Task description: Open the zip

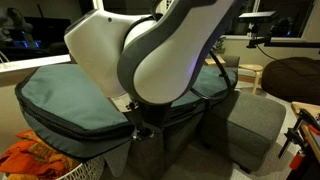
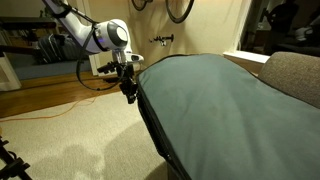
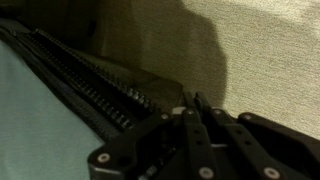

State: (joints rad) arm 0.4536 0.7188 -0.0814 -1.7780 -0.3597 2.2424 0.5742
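Your gripper (image 2: pixel 129 92) is parked right at the zip (image 3: pixel 100 95)
Jaws are pressed together at the edge of the teal bag (image 2: pixel 220 100); can't tell if they're pinching a pull.

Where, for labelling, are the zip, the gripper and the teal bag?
zip (image 3: pixel 100 92): wrist view, on its teeth.
gripper (image 2: pixel 130 95): in an exterior view, between its fingertips.
teal bag (image 2: pixel 215 100): in an exterior view, on its top panel.
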